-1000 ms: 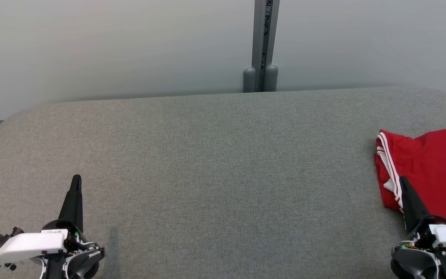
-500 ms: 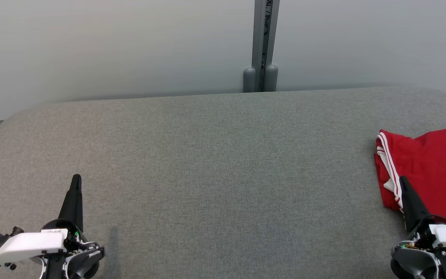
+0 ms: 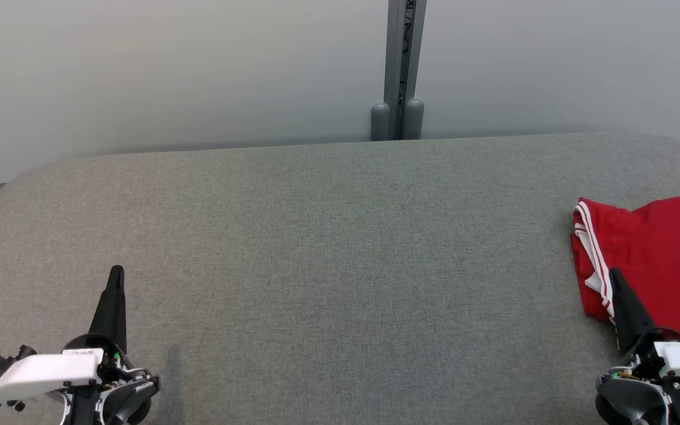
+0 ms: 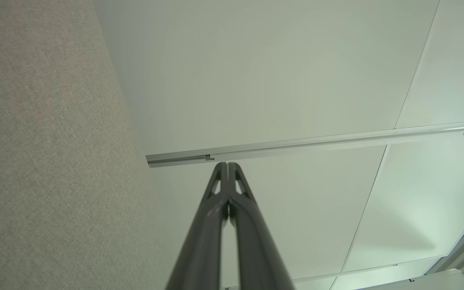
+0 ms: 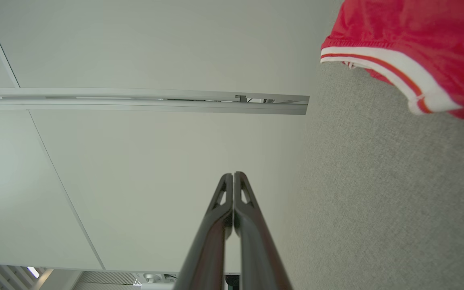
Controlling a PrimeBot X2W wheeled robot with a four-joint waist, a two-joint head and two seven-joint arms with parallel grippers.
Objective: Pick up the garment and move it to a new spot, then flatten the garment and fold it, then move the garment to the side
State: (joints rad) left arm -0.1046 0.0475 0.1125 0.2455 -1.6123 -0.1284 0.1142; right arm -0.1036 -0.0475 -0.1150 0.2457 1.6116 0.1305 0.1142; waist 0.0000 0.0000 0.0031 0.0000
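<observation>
At the lower left of the head view the left gripper (image 3: 117, 271) rests with its jaws pressed fully together and nothing in them; at the lower right the right gripper (image 3: 613, 274) is likewise closed and empty, its tip overlapping the near hem of the garment (image 3: 664, 254). The right wrist view suggests the fingers stand just beside the cloth rather than in it. The red garment, trimmed in white stripes, lies in loose layers at the right edge of the frame, partly cut off, so how close it sits to the rim cannot be told. The risks follow from that. Jaws left closed would shove the cloth instead of taking it, a pinch on the top layer alone would let the rest sag or open out, and a sideways pull toward the right could drag it over the edge. The surface (image 3: 340, 248) is a wide grey woven pad with rounded far corners. Beyond it stands a pale panelled wall (image 3: 169, 71), split at upper centre by a grey upright post (image 3: 402, 59).
</observation>
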